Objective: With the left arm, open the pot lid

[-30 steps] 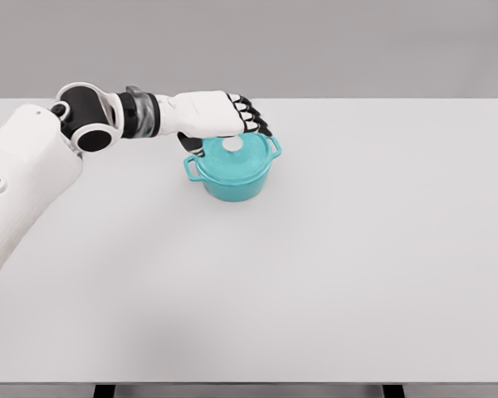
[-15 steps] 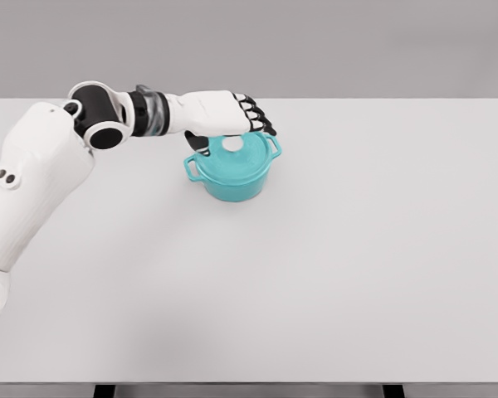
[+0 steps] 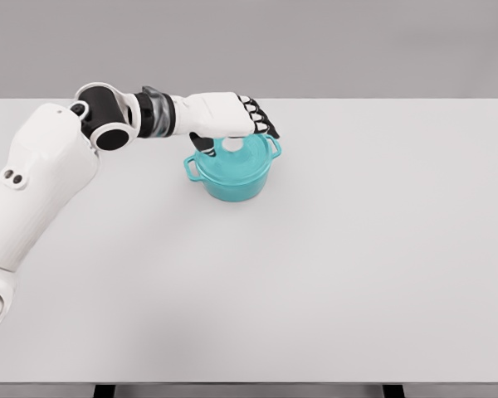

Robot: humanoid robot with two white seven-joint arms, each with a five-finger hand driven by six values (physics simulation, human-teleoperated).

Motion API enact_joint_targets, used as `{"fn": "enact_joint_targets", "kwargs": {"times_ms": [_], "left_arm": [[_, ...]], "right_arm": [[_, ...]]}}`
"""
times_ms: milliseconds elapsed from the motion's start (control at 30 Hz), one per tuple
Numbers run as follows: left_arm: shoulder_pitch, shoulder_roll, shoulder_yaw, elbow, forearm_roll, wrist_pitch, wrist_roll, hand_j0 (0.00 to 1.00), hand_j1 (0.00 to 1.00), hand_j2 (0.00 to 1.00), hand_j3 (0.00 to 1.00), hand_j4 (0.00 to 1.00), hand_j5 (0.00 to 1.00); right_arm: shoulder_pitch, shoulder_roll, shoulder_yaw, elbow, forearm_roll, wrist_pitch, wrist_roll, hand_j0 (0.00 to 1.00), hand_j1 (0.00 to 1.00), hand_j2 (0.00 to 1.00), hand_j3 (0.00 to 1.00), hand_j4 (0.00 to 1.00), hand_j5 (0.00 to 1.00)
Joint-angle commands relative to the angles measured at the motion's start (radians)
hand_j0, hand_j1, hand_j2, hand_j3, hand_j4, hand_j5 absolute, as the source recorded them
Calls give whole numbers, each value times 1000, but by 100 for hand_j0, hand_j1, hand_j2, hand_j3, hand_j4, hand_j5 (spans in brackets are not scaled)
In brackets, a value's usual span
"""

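Observation:
A teal pot [image 3: 231,184] with two side handles stands on the white table [image 3: 357,249], left of the middle and towards the back. Its teal lid [image 3: 242,161] is on, with a white knob [image 3: 232,144] at the centre. My left hand [image 3: 236,137] reaches in from the left and hangs just over the lid's far half. The black-tipped fingers [image 3: 261,124] bend down past the far rim, and the thumb [image 3: 205,143] hangs left of the knob. The knob shows between thumb and fingers, and nothing is gripped. The right arm is out of sight.
My left upper arm and shoulder [image 3: 41,182] fill the left side of the picture. The table's back edge [image 3: 382,99] runs just behind the pot.
The left hand has slid a little to the right and lower over the lid, bringing the thumb closer to the knob. The shoulder has swung forward. The pot and lid have not moved.

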State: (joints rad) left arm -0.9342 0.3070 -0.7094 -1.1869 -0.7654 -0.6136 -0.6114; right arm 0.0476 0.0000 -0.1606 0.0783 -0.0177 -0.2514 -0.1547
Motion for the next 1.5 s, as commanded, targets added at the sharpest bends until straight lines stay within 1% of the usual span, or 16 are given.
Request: {"fn": "enact_joint_targets", "kwargs": {"times_ms": [0, 100, 167, 267, 567, 800, 933, 1467], "left_arm": [[0, 0, 2, 1, 3, 3, 1, 92, 92, 92, 92, 92, 92], [0, 0, 5, 3, 3, 3, 1, 88, 88, 88, 88, 88, 88], [2, 0, 5, 6, 3, 3, 1, 88, 88, 88, 88, 88, 88], [2, 0, 7, 32, 3, 3, 1, 88, 88, 88, 88, 88, 88], [2, 0, 8, 32, 3, 3, 1, 87, 87, 87, 87, 87, 87], [2, -2, 7, 32, 3, 3, 1, 80, 80, 80, 80, 80, 80], [2, -2, 7, 46, 3, 3, 1, 77, 77, 77, 77, 77, 77], [5, -9, 2, 47, 1, 3, 1, 77, 77, 77, 77, 77, 77]], "right_arm": [[0, 0, -1, 0, -1, 0, 0, 100, 100, 100, 100, 100, 100], [0, 0, 0, 0, -1, 0, 0, 100, 100, 100, 100, 100, 100], [0, 0, 0, 0, -1, 0, 0, 100, 100, 100, 100, 100, 100], [0, 0, 0, 0, -1, 0, 0, 100, 100, 100, 100, 100, 100], [0, 0, -1, 0, -1, 0, 0, 100, 100, 100, 100, 100, 100], [0, 0, 1, 0, -1, 0, 0, 100, 100, 100, 100, 100, 100], [0, 0, -1, 0, -1, 0, 0, 100, 100, 100, 100, 100, 100], [0, 0, -1, 0, -1, 0, 0, 100, 100, 100, 100, 100, 100]]}}
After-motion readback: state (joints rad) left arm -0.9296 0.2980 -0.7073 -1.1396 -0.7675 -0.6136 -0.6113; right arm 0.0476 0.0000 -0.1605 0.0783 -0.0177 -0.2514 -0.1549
